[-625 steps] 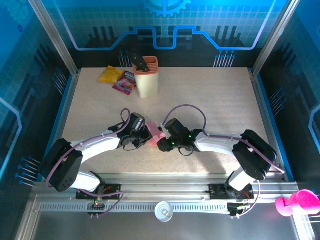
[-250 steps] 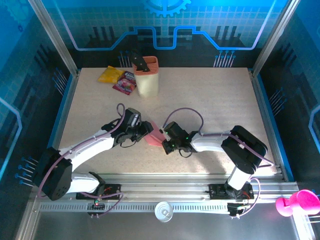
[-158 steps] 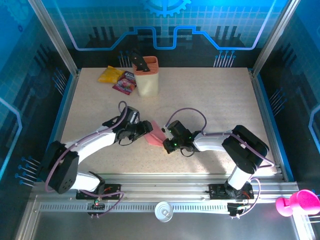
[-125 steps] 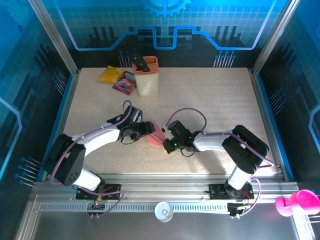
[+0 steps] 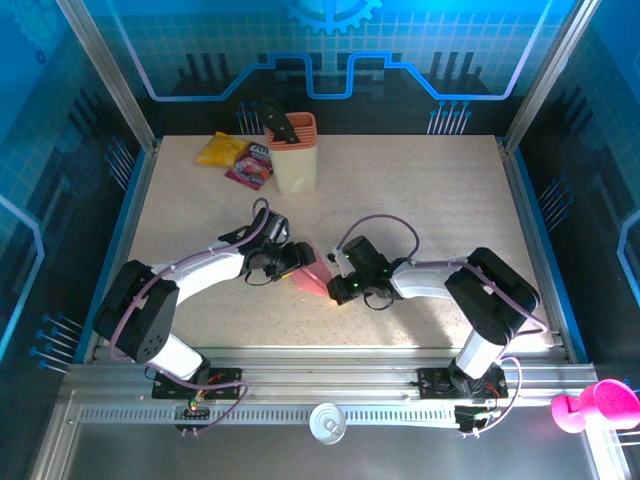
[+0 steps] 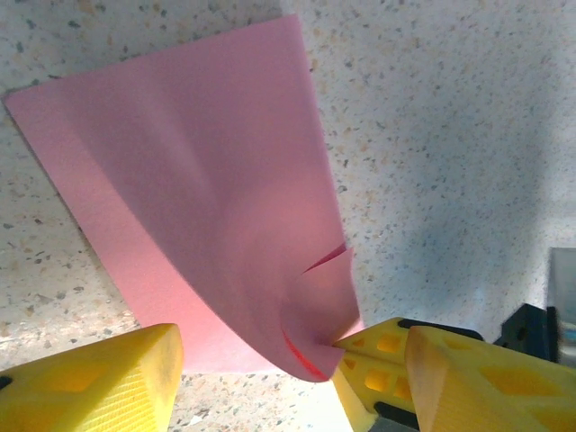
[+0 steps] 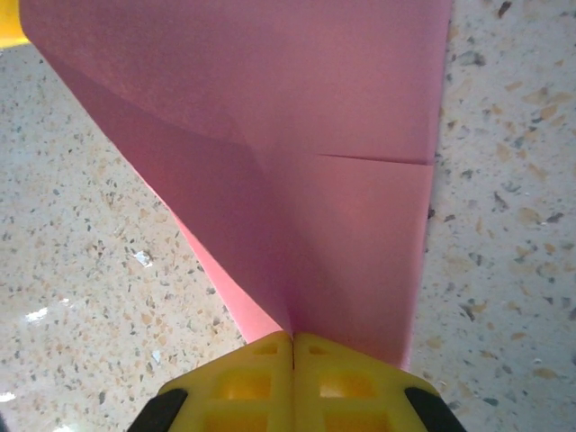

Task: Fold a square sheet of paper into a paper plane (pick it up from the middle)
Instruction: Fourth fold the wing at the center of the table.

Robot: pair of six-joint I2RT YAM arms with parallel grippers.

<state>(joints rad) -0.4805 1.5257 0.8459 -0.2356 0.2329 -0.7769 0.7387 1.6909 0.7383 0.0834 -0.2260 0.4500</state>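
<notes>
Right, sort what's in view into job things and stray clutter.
Job: square sheet of paper, pinched by the right gripper; left gripper, open.
Lying about: yellow packet, purple-pink packet, peach holder with a black tool, all at the back left.

A: Paper [image 5: 313,275] lies mid-table [image 5: 430,200], a little towards the near edge, right between the two arms

B: Yes, left gripper [image 5: 292,262] just to its left, right gripper [image 5: 336,284] on its right end, facing each other across it

A: And far back, left of centre?

B: The holder [image 5: 292,158], two packets [image 5: 222,149] just left of it, well apart from the paper
</notes>
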